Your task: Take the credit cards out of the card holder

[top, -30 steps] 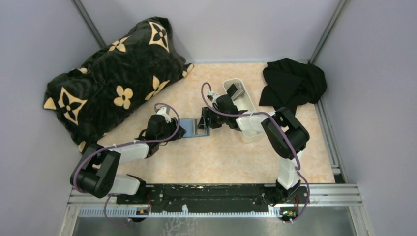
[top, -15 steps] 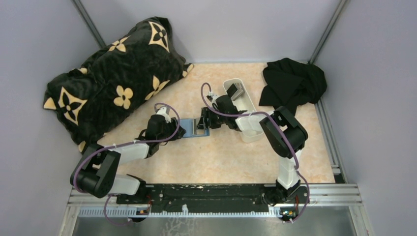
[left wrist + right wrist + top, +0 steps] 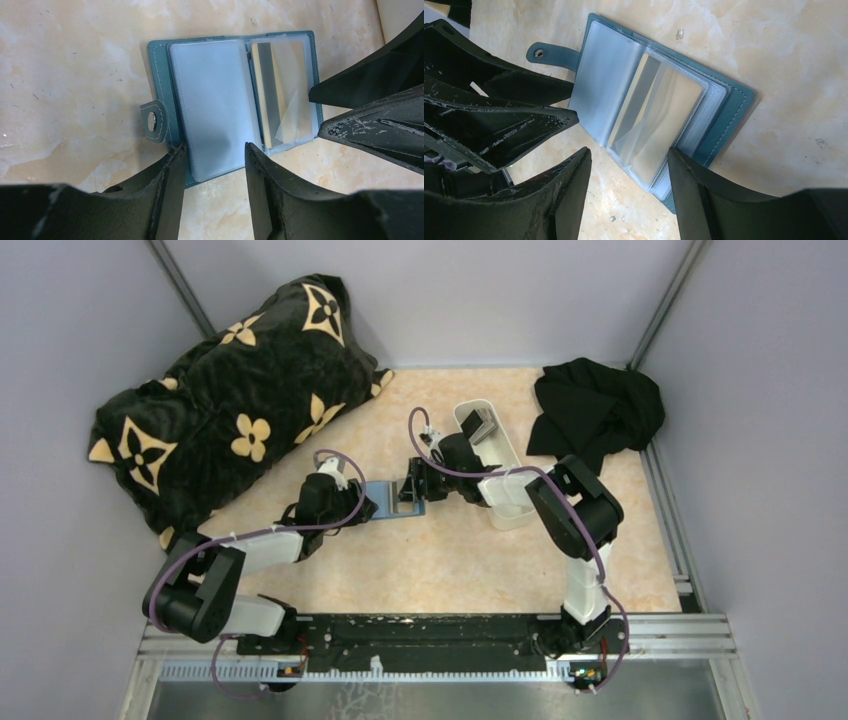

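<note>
The teal-blue card holder (image 3: 385, 490) lies open on the table between my two grippers. In the left wrist view the card holder (image 3: 162, 75) shows clear sleeves, and a tan-gold credit card (image 3: 266, 95) sits in the right-hand sleeve. My left gripper (image 3: 214, 150) is open, its fingers straddling the near edge of the holder's left half. My right gripper (image 3: 628, 152) is open over the opposite edge of the holder (image 3: 731, 112), above the sleeve with the card (image 3: 669, 120). A dark grey card (image 3: 481, 425) leans in the white tray.
The long white oblong tray (image 3: 507, 465) lies just right of the right gripper. A black floral pillow (image 3: 230, 400) fills the far left. A black cloth (image 3: 595, 410) is bunched at the far right corner. Grey walls enclose the table.
Almost nothing. The right arm's elbow has drifted slightly left. Both grippers stay open at the holder.
</note>
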Action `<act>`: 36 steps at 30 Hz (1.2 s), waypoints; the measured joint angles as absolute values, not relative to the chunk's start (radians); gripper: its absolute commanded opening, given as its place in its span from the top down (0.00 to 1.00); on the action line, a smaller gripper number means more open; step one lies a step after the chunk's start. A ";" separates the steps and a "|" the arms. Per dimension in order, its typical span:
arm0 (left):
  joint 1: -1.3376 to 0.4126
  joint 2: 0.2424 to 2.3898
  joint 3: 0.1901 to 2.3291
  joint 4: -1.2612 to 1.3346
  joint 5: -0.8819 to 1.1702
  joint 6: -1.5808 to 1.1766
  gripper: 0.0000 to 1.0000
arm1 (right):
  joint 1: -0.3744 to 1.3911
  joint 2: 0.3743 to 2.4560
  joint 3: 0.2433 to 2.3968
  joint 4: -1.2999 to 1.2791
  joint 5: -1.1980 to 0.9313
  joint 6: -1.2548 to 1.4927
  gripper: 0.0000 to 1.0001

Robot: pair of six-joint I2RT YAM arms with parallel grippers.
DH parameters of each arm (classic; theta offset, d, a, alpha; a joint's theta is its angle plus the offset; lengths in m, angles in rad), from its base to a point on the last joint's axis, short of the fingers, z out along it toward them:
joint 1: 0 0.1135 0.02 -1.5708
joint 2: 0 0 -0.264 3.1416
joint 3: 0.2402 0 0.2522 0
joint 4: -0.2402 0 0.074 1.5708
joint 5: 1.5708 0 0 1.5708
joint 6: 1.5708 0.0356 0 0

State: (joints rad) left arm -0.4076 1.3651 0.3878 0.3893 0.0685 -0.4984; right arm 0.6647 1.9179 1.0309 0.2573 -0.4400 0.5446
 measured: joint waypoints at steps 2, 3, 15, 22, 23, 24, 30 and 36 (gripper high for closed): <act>-0.408 1.365 0.387 0.390 0.068 -0.498 0.48 | 0.665 1.918 1.031 0.257 -0.439 0.544 0.42; -0.408 1.365 0.387 0.390 0.068 -0.498 0.48 | 0.664 1.918 1.031 0.255 -0.437 0.543 0.42; -0.408 1.361 0.382 0.396 0.068 -0.499 0.48 | 0.658 1.918 1.036 0.239 -0.435 0.531 0.42; -0.408 1.361 0.381 0.397 0.069 -0.499 0.48 | 0.658 1.918 1.036 0.239 -0.435 0.524 0.42; -0.408 1.361 0.381 0.397 0.069 -0.499 0.48 | 0.658 1.918 1.036 0.238 -0.434 0.524 0.42; -0.408 1.361 0.381 0.396 0.069 -0.499 0.48 | 0.658 1.918 1.036 0.238 -0.432 0.522 0.41; -0.408 1.361 0.381 0.396 0.069 -0.499 0.48 | 0.658 1.918 1.036 0.236 -0.424 0.516 0.42; -0.408 1.361 0.381 0.396 0.071 -0.498 0.48 | 0.657 1.920 1.036 0.241 -0.437 0.519 0.41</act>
